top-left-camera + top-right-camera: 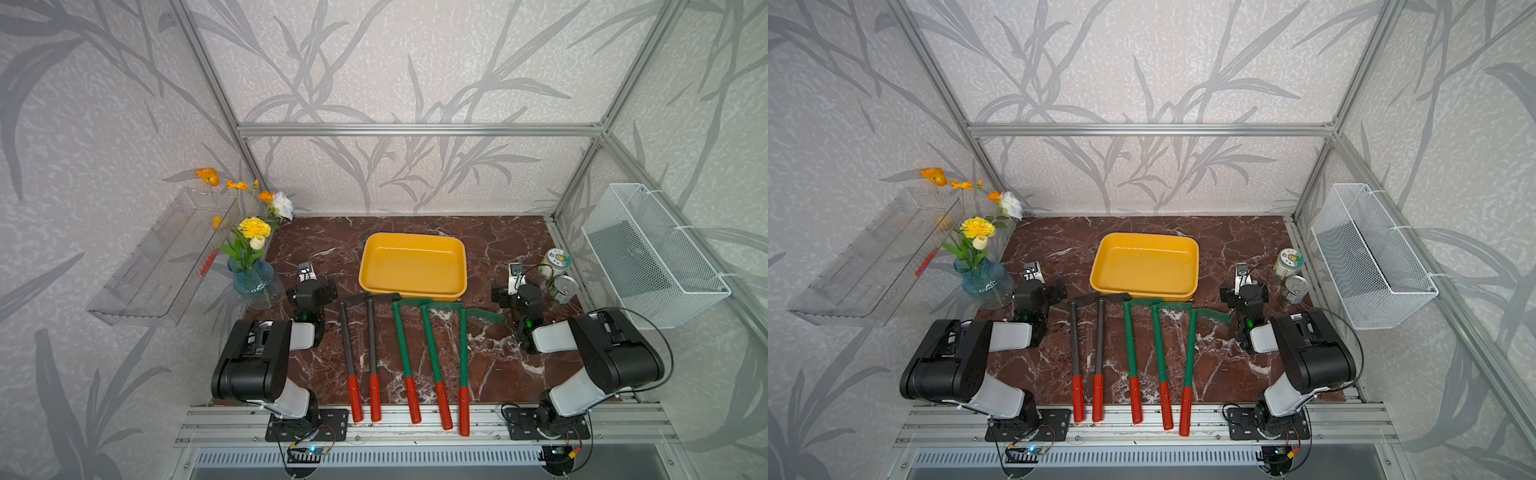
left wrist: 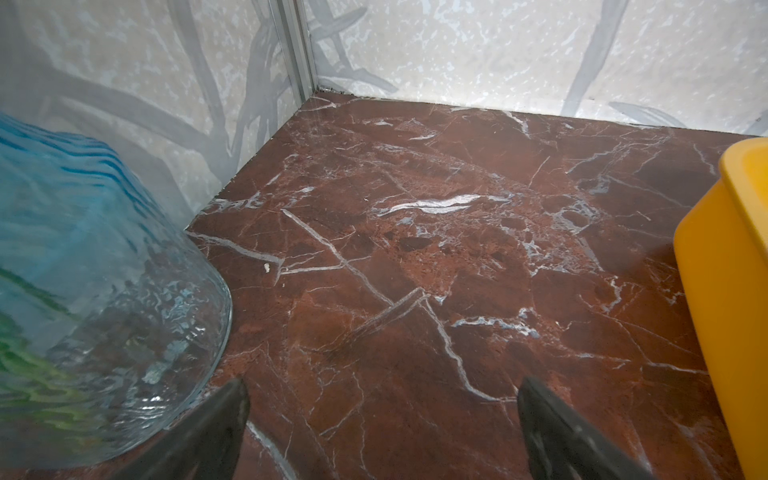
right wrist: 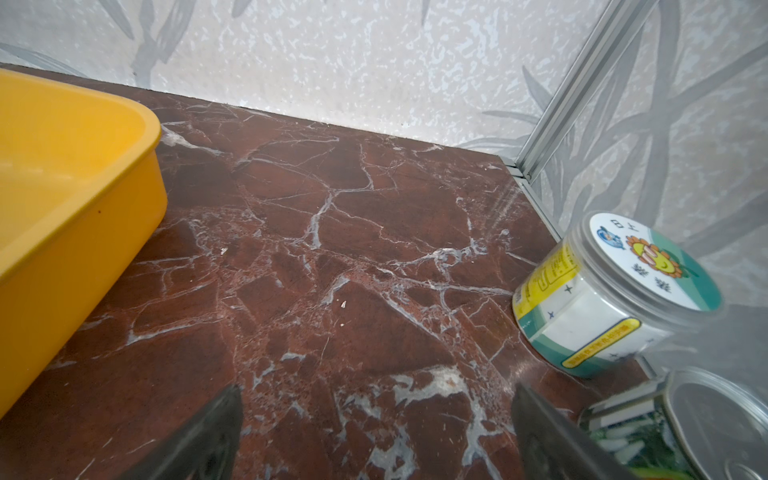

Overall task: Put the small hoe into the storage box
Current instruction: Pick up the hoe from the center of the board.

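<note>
Your box (image 1: pixel 415 293) (image 1: pixel 1142 293) sits mid-worktop (image 1: pixel 498 249), nearer the back edge, and holds nothing. At the left edge a vase (image 1: pixel 254 282) holds flowers (image 1: pixel 254 227). A clear trough (image 1: pixel 158 266) hangs on the left wall and a mesh basket (image 1: pixel 648 257) on the right wall. Both look empty. By the right edge stand two containers close together: a labelled jar (image 3: pixel 615 299) and a tin (image 3: pixel 706 415) with a green and white label.

You have five tools lying side by side between the box and the front edge. Their heads are just beside the box's front wall and their red grips overhang the front edge. On the left are two small hoes (image 1: pixel 348 345) (image 1: pixel 1074 345), grey-shafted and shorter. On the right are three green tools (image 1: pixel 432 349) (image 1: pixel 1159 349). Neither hoe is in the box.

Both your arms are folded back from the front edge, with the wrists low and pointing at the back edge. The left gripper (image 2: pixel 382 388) hangs between vase and box, fingers spread wide over bare worktop. The right gripper (image 3: pixel 376 392) hangs between box and jar, equally spread, pinching nothing.
</note>
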